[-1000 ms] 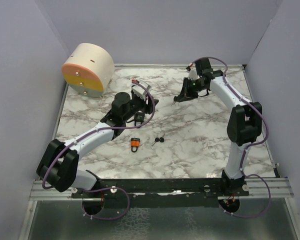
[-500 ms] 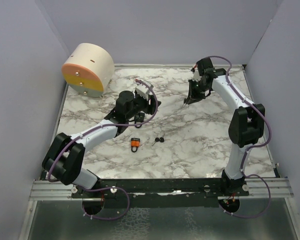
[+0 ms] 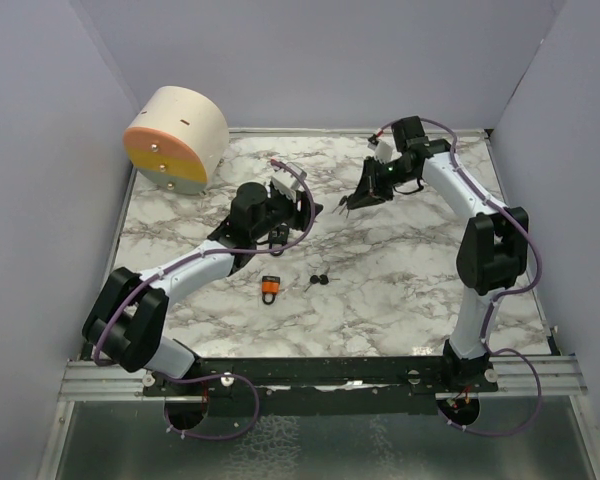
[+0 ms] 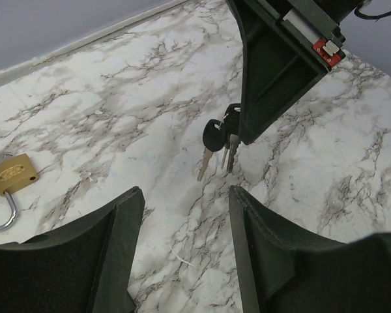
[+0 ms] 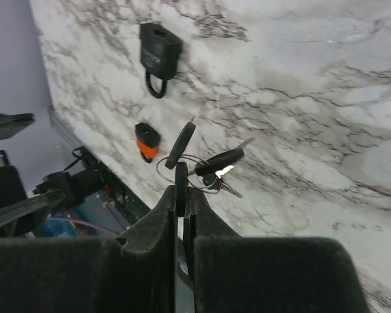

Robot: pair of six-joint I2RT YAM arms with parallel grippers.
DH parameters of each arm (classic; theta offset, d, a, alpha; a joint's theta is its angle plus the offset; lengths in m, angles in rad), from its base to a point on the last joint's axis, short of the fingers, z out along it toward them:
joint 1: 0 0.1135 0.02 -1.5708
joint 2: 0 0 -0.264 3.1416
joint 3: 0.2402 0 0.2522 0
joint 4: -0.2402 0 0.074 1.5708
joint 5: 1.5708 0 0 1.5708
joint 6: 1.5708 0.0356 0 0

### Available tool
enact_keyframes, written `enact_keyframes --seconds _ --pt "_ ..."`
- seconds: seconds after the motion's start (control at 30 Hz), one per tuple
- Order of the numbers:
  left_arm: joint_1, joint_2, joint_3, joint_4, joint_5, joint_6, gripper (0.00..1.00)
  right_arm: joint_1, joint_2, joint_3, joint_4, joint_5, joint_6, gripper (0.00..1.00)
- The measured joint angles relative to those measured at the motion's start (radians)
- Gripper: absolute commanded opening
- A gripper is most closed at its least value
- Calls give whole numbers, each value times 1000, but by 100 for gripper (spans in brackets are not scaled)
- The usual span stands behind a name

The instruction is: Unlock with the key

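My right gripper is shut on the black head of one key of a key bunch, held above the table; the ring and other keys hang from it. The bunch also shows in the left wrist view, hanging under the right gripper. My left gripper is open and empty, just left of the bunch, its fingers spread over bare marble. A black padlock, an orange padlock and a brass padlock with its shackle open lie on the table.
A second pair of keys lies right of the orange padlock. A round cream and orange-yellow drum stands at the back left. Purple walls close in the marble table on three sides.
My right gripper has swung left with the key bunch, closer to the left gripper. The left arm shifted slightly forward earlier and has since held still.
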Motion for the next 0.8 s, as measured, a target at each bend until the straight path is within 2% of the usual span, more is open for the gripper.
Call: enact_keyframes --seconds 0.53,0.7,0.8 --pt "2 3 -13 1 7 21 57 -2 0 6 172 -322 106 1" --pt "6 13 -13 0 6 21 57 -9 -21 -84 409 -471 241 1" --pt "10 13 -13 0 6 24 57 -11 -26 -117 502 -510 294 1"
